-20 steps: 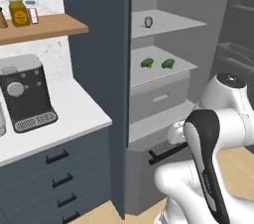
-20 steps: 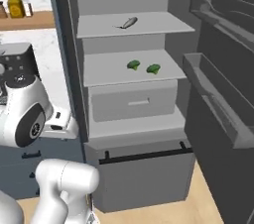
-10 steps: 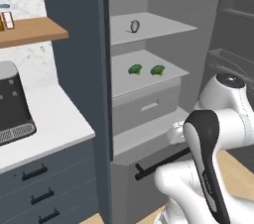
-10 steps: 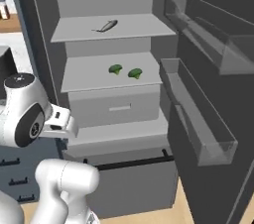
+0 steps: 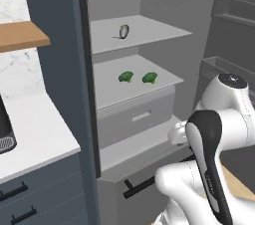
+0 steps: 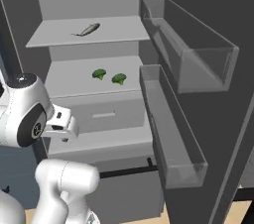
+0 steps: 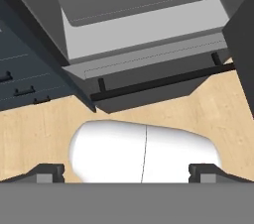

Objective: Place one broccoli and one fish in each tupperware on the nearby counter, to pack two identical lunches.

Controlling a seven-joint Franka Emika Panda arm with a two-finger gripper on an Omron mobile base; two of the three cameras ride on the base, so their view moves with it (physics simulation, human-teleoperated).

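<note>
the open fridge [image 6: 94,94] stands before me, its door [image 6: 198,94] swung wide to my right, and the white counter [image 5: 35,134] sits to its left. one fish [image 6: 88,29] lies on the upper shelf, two broccoli [image 6: 99,74] [image 6: 119,78] lie side by side on the shelf below. my gripper [image 7: 126,171] hangs spread wide and empty over the wood floor [image 7: 39,134], fingertips [image 7: 47,172] well apart

Two small green broccoli florets [image 5: 126,76] [image 5: 149,77] sit side by side, slightly apart, on the open fridge's middle shelf; a small grey fish [image 6: 88,29] lies on its side on the shelf above; the white marbled counter [image 5: 30,134] lies left of the fridge
</note>
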